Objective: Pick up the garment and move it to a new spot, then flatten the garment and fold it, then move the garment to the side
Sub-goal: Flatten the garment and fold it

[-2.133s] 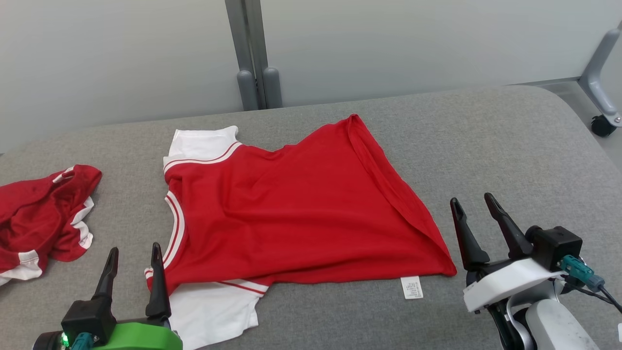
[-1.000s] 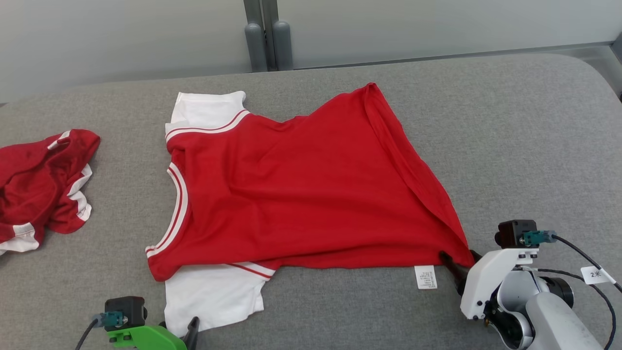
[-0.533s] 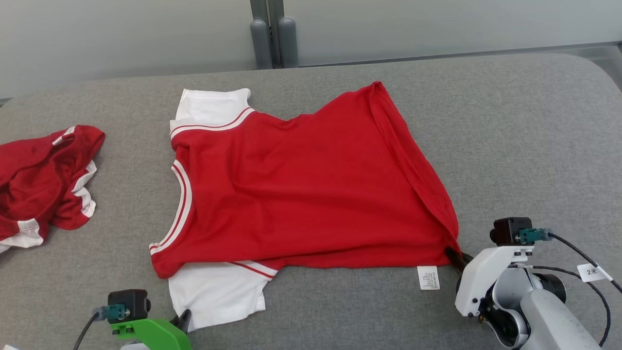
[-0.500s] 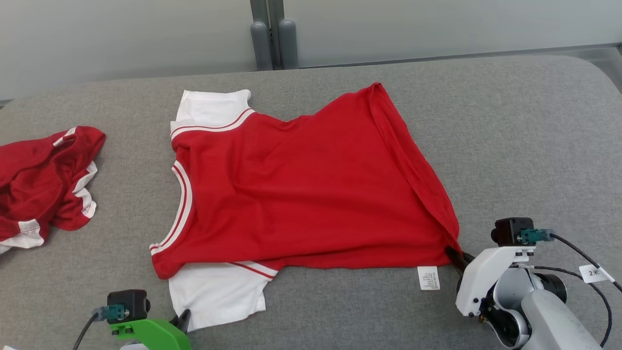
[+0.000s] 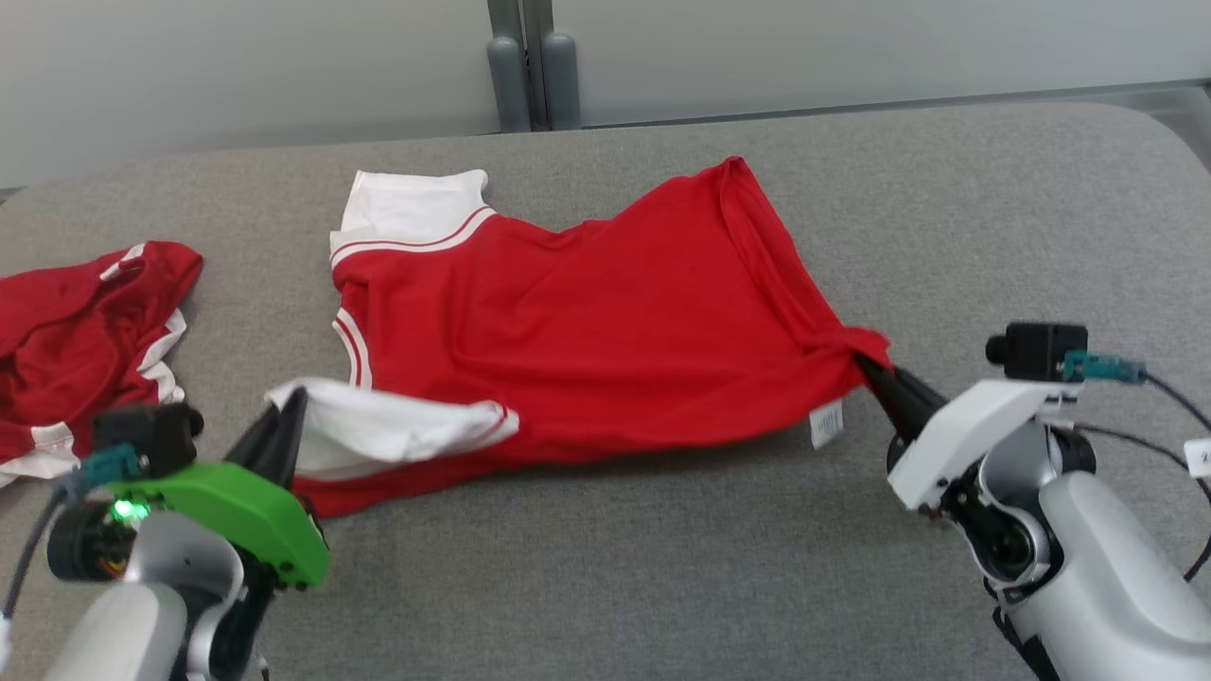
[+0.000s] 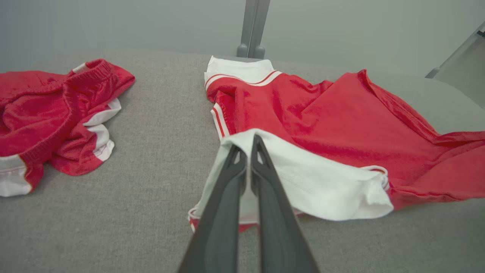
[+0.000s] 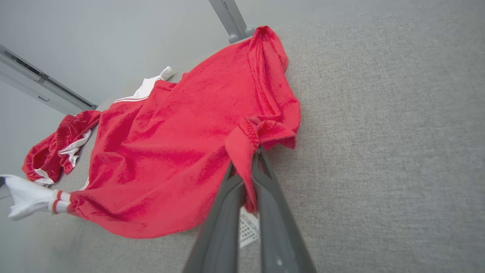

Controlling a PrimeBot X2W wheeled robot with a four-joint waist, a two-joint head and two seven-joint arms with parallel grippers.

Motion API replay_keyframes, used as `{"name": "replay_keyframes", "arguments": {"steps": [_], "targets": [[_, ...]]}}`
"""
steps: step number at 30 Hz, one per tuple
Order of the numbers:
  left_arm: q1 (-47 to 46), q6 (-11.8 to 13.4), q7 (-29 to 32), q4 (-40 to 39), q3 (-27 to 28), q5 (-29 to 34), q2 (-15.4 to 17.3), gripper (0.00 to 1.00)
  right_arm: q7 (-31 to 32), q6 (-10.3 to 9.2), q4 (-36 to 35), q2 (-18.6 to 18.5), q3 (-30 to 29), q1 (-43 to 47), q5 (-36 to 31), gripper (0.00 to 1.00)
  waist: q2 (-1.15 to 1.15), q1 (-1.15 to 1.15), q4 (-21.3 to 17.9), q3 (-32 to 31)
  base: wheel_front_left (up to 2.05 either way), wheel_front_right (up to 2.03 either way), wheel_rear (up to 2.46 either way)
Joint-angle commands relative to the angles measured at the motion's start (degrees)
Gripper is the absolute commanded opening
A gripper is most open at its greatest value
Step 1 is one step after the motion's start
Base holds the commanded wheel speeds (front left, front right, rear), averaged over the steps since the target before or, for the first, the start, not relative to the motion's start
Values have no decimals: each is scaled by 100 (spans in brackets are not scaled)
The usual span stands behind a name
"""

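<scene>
Grey padded table (image 5: 993, 236) fills the head view, with a pale wall (image 5: 236, 66) behind it and a grey post (image 5: 525, 57) at 12 o'clock. The red shirt (image 5: 605, 322) lies mid-table, mostly flat with some wrinkles, its collar end toward 9 o'clock and its hem end toward 3 o'clock. The far white sleeve (image 5: 407, 203) lies flat at about 11 o'clock. The left gripper (image 5: 291, 402) is at 8 o'clock with its fingers pinched together on the near white sleeve (image 5: 388, 426). That sleeve is raised off the table and draped back over the red body. In the left wrist view the two dark fingers (image 6: 261, 182) meet at the tips with white cloth pinched between them. The right gripper (image 5: 866, 364) is at 3 to 4 o'clock, jaws closed on the near hem corner (image 5: 851, 342), which is bunched and lifted clear of the surface. The right wrist view shows red hem fabric running down between its fingers. The care label (image 5: 826, 424) hangs off the near edge just beside the right fingertips. A second red-and-white garment (image 5: 76, 331) sits crumpled at 9 o'clock, well apart from the shirt and touched by neither gripper.
</scene>
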Motion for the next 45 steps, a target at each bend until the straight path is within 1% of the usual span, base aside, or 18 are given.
{"name": "replay_keyframes", "arguments": {"steps": [1,2,4,6,7,10,12,13,17,20,23,27,28,33,36,41,43,45], "targets": [[-398,-60,71,-15,37,130,137,0,35,0,-82,-64,24,-301,98,0,0,0,-23,344,0,0,0],[-724,-105,142,22,31,191,229,0,55,0,-120,-75,35,-523,189,0,0,0,-33,466,0,0,0],[-1412,-230,227,95,90,141,228,0,138,0,-156,-115,10,-988,402,0,0,0,-32,731,0,0,0],[-2144,-348,353,321,55,346,412,0,239,0,-128,-150,-58,-1557,673,0,0,0,-34,1047,0,0,0],[-2480,-407,391,459,32,456,475,0,298,0,-82,-167,-70,-1830,763,0,0,0,-38,1186,0,0,0],[-3680,-643,450,1066,-63,655,510,0,392,0,203,-341,-86,-2852,871,0,0,0,-45,1664,0,0,0],[-4484,-808,468,1456,-133,729,454,0,412,0,412,-421,-51,-3539,838,0,0,0,-24,1955,0,0,0],[-4835,-862,450,1599,-175,808,455,0,410,0,505,-453,-34,-3844,813,0,0,0,-16,2080,0,0,0],[-6326,-1024,243,2307,-298,906,267,0,386,0,942,-509,-21,-5187,888,0,0,0,35,2539,0,0,0],[-7263,-1087,56,2732,-421,1053,216,0,271,0,1199,-555,-5,-6043,887,0,0,0,62,2752,0,0,0],[-8090,-1119,-277,3161,-433,1110,169,0,32,0,1451,-612,27,-6839,819,0,0,0,60,2888,0,0,0],[-8947,-1158,-661,3761,-497,1082,75,0,-322,0,1768,-659,89,-7618,768,0,0,0,45,2962,0,0,0],[-9118,-1165,-754,3853,-553,1144,91,0,-374,0,1850,-692,120,-7768,739,0,0,0,43,2970,0,0,0],[-9749,-1167,-1129,4345,-741,1061,27,0,-708,0,2172,-789,305,-8285,771,0,0,0,7,3024,0,0,0],[-9799,-1170,-1272,4481,-945,864,-44,0,-848,0,2267,-859,481,-8274,879,0,0,0,37,3036,0,0,0],[-9309,-1164,-1325,4582,-1564,522,93,0,-818,0,2344,-989,888,-7704,1283,0,0,0,73,2851,0,0,0],[-8973,-1164,-1282,4568,-1834,300,155,0,-704,0,2284,-1058,1067,-7294,1513,0,0,0,81,2683,0,0,0],[-8589,-1164,-1168,4538,-2136,156,289,0,-510,0,2252,-1181,1336,-6818,1667,0,0,0,87,2470,0,0,0]]}}
